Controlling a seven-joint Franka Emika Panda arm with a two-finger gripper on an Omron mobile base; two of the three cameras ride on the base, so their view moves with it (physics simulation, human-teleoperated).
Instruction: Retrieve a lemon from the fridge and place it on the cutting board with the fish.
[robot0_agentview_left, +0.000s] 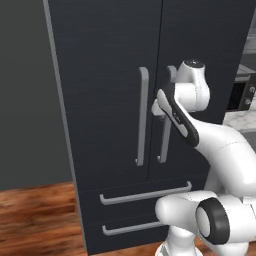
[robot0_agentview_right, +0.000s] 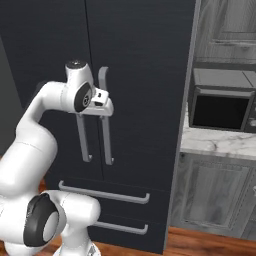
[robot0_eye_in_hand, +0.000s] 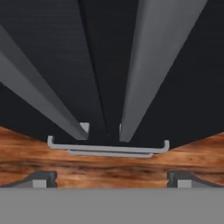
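While the fridge (robot0_agentview_left: 110, 100) stands shut, lemon presumably inside, your gripper (robot0_eye_in_hand: 111, 177) hangs spread wide between its two door handles (robot0_eye_in_hand: 146, 65), pointing down. Next, shift toward the two o'clock handle, close on it and pull.

base views: behind arm, left and right — both face the fridge (robot0_agentview_left: 115, 100) doors, close | hand view: looks down between the handles (robot0_eye_in_hand: 144, 65)

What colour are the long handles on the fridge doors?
Grey, on the black-charcoal fridge; the handles show best in the left base view.
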